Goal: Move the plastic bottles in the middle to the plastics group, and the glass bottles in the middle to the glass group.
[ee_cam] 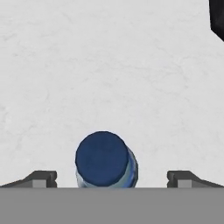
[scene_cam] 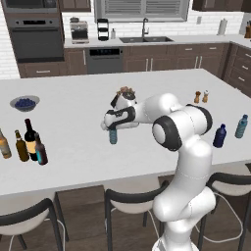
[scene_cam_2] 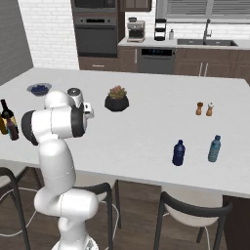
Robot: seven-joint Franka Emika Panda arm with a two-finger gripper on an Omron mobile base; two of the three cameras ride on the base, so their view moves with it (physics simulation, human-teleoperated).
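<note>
My gripper (ee_cam: 107,178) hangs wide open straight above the small light-blue bottle (ee_cam: 105,160) standing upright on the white counter (ee_cam: 109,65), fingers either side.

Honestly nothing readable here. The tall near-black wine bottle (scene_cam: 30,139) has a cream-yellow label and the amber-gold glass bottle (scene_cam: 4,144) a pale one, but both are just blurry patches.

The white island counter (scene_cam: 73,162) carries bottles (clustered left (scene_cam: 29,142) and right (scene_cam: 220,136)), a berry bowl (scene_cam: 24,103), shakers (scene_cam: 201,96).
</note>
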